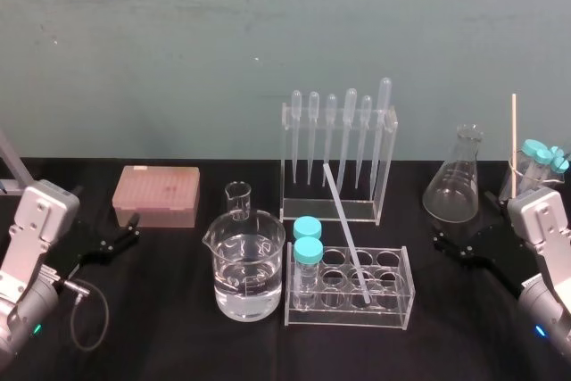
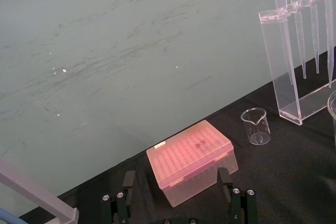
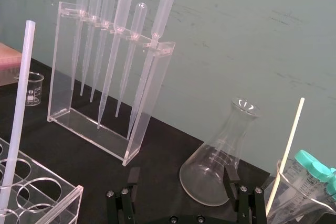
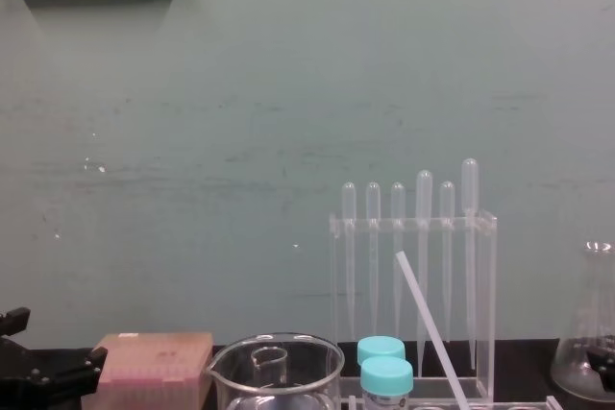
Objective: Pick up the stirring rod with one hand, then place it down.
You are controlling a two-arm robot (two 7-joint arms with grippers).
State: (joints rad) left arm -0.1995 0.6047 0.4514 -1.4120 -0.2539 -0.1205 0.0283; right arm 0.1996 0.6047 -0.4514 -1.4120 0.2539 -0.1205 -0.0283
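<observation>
Bare black bench lies open along the near edge. The left end effector sits low at the left and the right end effector at the right — both spread wide, holding nothing. Between them the stirring rod leans in the clear tube rack, beside two teal-capped tubes; its foot seems to rest in a right-hand well. Just left, a beaker holds clear liquid. Behind stands the pipette rack — six pipettes hanging.
</observation>
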